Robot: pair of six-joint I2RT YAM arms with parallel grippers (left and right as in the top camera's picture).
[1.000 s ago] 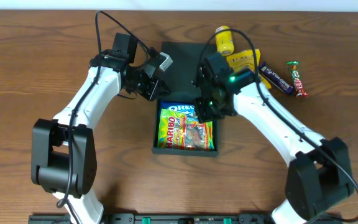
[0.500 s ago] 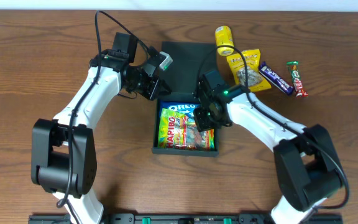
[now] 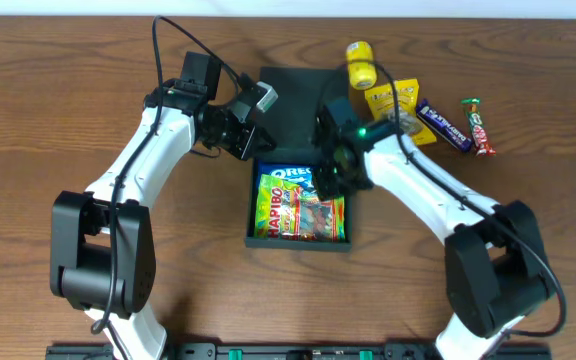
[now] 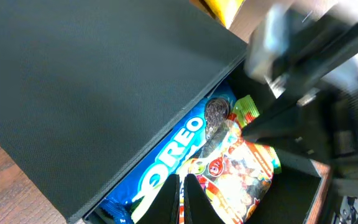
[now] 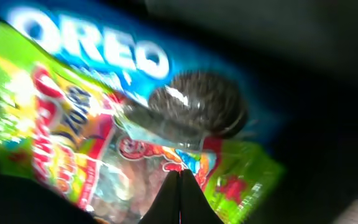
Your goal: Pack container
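The box (image 3: 250, 212) sits mid-tabletop, nearer the far edge, its lid (image 3: 293, 95) folded open toward that edge. Inside, a cookie pack (image 3: 286, 175) lies against the far wall with a gummy bag (image 3: 298, 215) overlapping it. The right tool (image 3: 326, 178), tips pressed together and pinching nothing, hangs over the box's far right corner. The left tool (image 3: 256, 135), tips likewise together, sits by the lid's left side. The right one should probably lift straight up, clear of the wall, before reaching for the can (image 3: 360, 62), yellow packet (image 3: 388, 100) and chocolate bars (image 3: 446, 125) toward the far right corner.

The view is filled by a brown wooden desk (image 3: 58, 120), evenly lit, its grain run lengthwise; a pale strip (image 3: 528, 6) is seen beyond its far edge; a black rail (image 3: 268, 352) is fixed along the near edge.
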